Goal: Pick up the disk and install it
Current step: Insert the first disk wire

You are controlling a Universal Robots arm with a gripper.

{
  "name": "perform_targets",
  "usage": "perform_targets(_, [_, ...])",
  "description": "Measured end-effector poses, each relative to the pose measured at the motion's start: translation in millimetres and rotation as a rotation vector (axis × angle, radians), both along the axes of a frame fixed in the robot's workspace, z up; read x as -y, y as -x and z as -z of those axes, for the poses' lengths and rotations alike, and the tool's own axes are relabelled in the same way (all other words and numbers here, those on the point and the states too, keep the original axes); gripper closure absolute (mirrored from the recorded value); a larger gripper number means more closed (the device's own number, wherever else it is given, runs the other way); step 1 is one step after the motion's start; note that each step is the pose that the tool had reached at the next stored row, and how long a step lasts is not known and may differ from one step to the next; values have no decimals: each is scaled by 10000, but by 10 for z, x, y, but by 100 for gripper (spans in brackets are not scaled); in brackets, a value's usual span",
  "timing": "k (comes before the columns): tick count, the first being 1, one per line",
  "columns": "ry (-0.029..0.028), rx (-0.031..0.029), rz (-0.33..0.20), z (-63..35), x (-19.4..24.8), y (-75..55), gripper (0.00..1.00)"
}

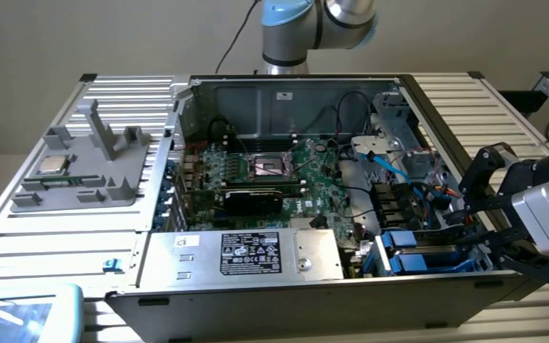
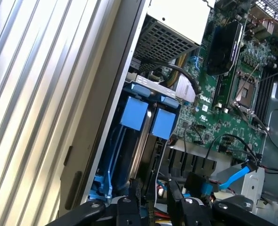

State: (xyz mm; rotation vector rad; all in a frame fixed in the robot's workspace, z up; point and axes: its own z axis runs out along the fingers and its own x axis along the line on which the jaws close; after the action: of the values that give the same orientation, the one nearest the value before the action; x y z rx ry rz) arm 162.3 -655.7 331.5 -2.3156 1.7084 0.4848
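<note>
Closest to us, the black fingers (image 2: 127, 211) stand partway apart with nothing between them. Through the gap we see the end of the drive bay and its metal edge, with some cables (image 2: 195, 87) beside it. In the exterior view they hang at that view's right, reaching in over the case wall, pointing in toward the drive bay (image 1: 465, 246).

Just beyond the fingers, the disk (image 2: 135, 113) stands on edge in that bay, silver flank showing under its bright blue bracket. A second blue bracket (image 2: 165, 123) sits just beside it, and we cannot tell which of the two the task means. Past the bay lie the green circuit board (image 2: 224, 94) and the silver box (image 1: 246, 254) with the black label.

We judge the disk dense for its size and quite stiff, with smooth metal faces that could slip in a loose pinch. The plastic bracket probably flexes a little and may bind against the bay rails if pulled or pushed crookedly. It will not like knocks or twisting. The best hold looks to be across the two flat faces near the exposed bracket edge, squarely centred and clear of the cables alongside.
</note>
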Motion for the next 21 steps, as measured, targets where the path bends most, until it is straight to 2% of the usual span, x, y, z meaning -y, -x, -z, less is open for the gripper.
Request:
perform_targets(3, [24,3,-35,6,0,-1,64])
perform_targets(6, [78,55,-54,10,-5,-2,64])
perform_targets(8, [86,81,-55,12,-10,-1,64])
perform_targets(15, [85,85,-56,19,-10,-1,64])
perform_targets(16, [85,84,-56,19,-10,-1,66])
perform_targets(17, [85,84,-56,19,-10,-1,73])
perform_targets(18, [85,85,-56,19,-10,-1,73])
perform_targets(20, [85,85,-59,19,-10,-1,84])
perform_targets(21, [85,84,-60,19,-10,-1,84])
